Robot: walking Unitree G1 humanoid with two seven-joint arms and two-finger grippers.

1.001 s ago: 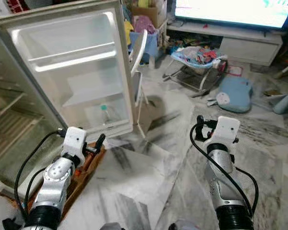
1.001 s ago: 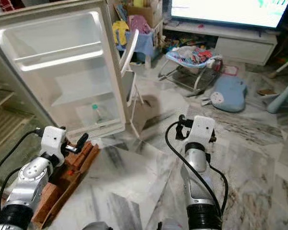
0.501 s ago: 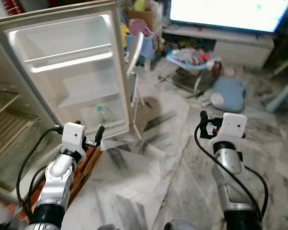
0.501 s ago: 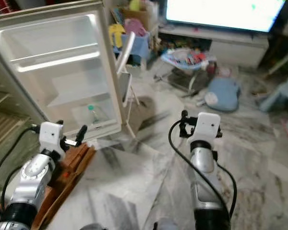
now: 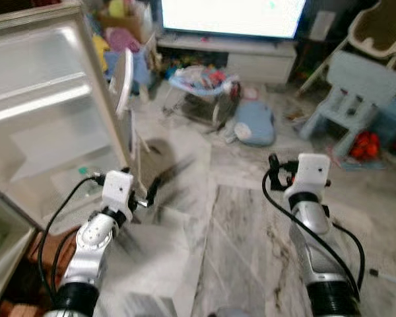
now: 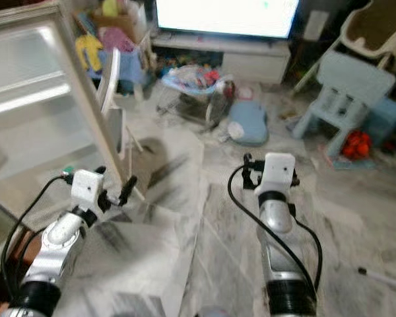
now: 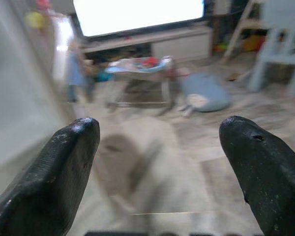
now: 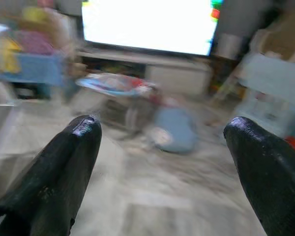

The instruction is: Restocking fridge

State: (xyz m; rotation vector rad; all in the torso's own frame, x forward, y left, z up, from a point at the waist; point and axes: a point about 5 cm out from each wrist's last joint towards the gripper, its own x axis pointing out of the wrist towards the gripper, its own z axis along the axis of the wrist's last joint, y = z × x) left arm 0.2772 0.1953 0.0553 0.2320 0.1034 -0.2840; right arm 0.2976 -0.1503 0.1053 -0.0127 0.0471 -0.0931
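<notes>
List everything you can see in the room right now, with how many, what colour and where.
Fridge door: one, white, open, far left.
Folding chair: one, white, beside the door's edge.
TV: one, bright screen, back wall.
TV stand: one, white, under the TV.
Baby bouncer: one, blue and multicoloured, before the stand.
Cushion: one, blue, on the floor by the bouncer.
Child's chair: one, pale blue, right.
Floor: grey marble.
Left claw: black fingers, open.
Right claw: black fingers, open.

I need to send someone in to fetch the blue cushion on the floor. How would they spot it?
Start at the big bright television screen and its low white stand. On the marble floor just before it lies a flat pale blue cushion beside a baby bouncer. Unlike the pale blue plastic child's chair, it lies flat.
</notes>
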